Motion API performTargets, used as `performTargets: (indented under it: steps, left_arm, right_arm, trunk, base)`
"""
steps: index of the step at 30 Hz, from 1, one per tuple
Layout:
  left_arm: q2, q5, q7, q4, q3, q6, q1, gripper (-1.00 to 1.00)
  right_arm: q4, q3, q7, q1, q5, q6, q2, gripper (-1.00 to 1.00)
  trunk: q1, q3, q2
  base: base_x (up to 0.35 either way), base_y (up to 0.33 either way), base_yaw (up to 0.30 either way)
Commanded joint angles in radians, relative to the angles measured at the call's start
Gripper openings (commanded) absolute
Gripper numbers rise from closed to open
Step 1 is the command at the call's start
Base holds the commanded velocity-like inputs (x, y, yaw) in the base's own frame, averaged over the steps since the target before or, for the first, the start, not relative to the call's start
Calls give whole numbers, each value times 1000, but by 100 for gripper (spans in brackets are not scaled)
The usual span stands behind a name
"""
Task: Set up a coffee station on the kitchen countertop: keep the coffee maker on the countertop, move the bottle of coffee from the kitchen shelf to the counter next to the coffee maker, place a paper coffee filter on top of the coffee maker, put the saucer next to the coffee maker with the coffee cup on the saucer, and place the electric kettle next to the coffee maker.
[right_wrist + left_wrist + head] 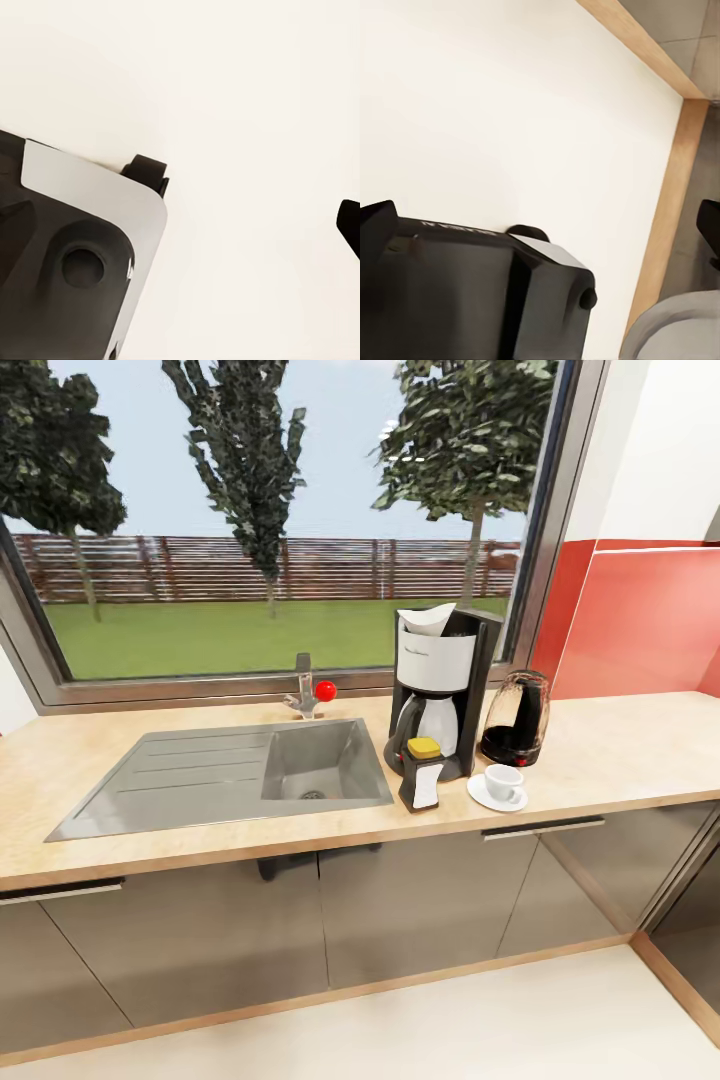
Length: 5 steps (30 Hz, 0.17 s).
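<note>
In the head view the coffee maker (440,660) stands on the countertop (620,750), right of the sink, with the white paper coffee filter (428,619) resting on its top. The bottle of coffee (424,775) stands upright just in front of it. To the right, the coffee cup (503,781) sits on the saucer (480,796), and the electric kettle (517,718) stands behind them beside the machine. The kitchen shelf is out of view. Over pale floor, my left gripper (544,221) and right gripper (180,225) show a black fingertip (709,223) (349,225) at the picture's edge, nothing between the fingers.
A steel sink (200,770) with a tap (305,690) fills the counter's left half under a wide window. Grey cabinet fronts (420,900) run below, and a red wall panel (640,620) rises at the right. My dark base (472,292) shows under both wrists.
</note>
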Motion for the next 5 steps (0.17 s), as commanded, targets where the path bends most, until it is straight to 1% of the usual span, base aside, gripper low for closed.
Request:
performTargets:
  steps: [1, 5]
  left_arm:
    - [0, 11, -3, 0, -8, 5, 0, 100]
    - [-1, 11, -3, 0, -8, 5, 0, 100]
  right_arm:
    - [1, -3, 3, -1, 5, -1, 0, 100]
    - [1, -3, 3, -1, 5, -1, 0, 100]
  trunk:
    - [0, -1, -1]
    - [0, -1, -1]
  base:
    - [0, 0, 0]
    - [0, 0, 0]
